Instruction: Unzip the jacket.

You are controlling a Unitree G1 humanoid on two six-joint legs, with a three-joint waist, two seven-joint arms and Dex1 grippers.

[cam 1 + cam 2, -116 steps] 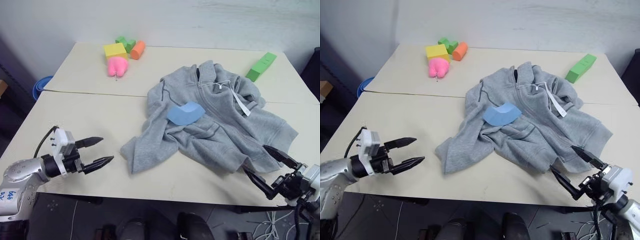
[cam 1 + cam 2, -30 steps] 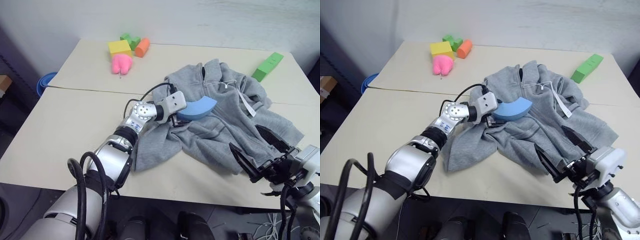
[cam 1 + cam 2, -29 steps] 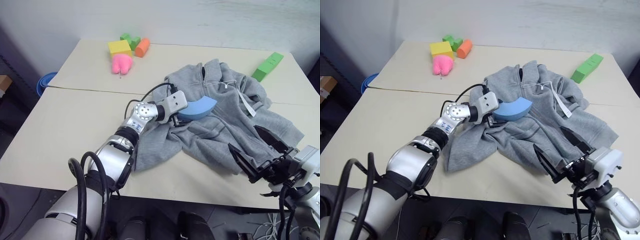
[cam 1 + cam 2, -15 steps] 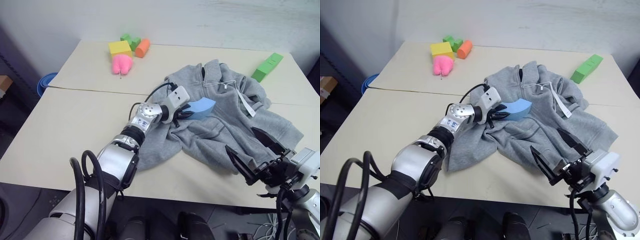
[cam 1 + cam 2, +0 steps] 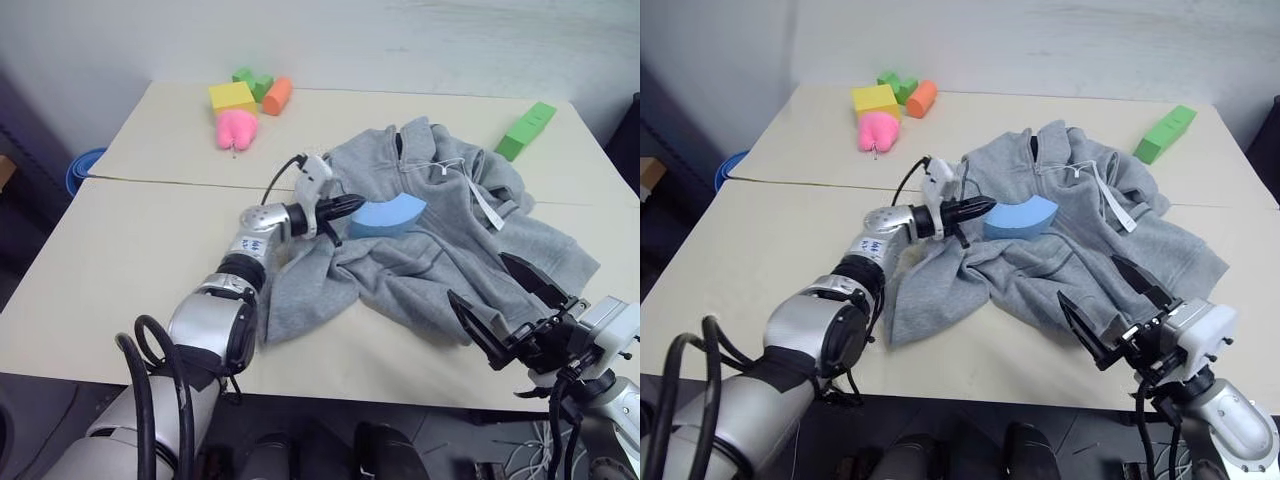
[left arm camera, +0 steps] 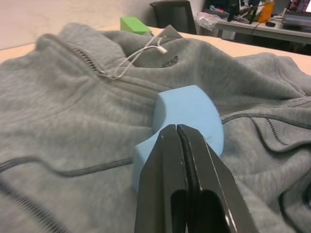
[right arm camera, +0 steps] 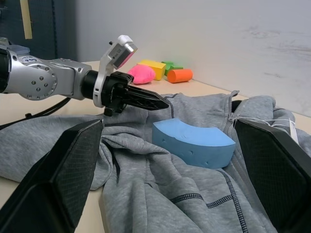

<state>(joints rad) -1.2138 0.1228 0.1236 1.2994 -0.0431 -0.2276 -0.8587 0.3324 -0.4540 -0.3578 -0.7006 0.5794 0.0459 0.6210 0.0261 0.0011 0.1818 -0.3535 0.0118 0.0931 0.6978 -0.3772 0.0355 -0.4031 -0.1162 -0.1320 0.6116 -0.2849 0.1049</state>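
The light grey jacket (image 5: 440, 250) lies crumpled on the table's right half, its zipper (image 6: 89, 58) closed below the collar, with white drawstrings (image 5: 455, 165) and a white tag (image 5: 485, 208) on top. A blue foam piece (image 5: 388, 214) rests on its chest. My left gripper (image 5: 353, 204) is shut with nothing between its fingers, its tips just short of the foam's left end and above the jacket's sleeve. My right gripper (image 5: 478, 277) stands open near the front edge, over the jacket's hem without touching it.
Pink (image 5: 236, 128), yellow (image 5: 231, 96), green and orange (image 5: 277, 96) foam shapes sit at the far left of the table. A green block (image 5: 527, 130) lies at the far right. A seam (image 5: 150, 183) crosses the tabletop. A blue bin (image 5: 80, 170) stands off the left edge.
My left gripper was open at the blue foam piece; it has shut, rolled and drawn back to the left, empty. The foam stays on the jacket. The right gripper has risen and moved a little.
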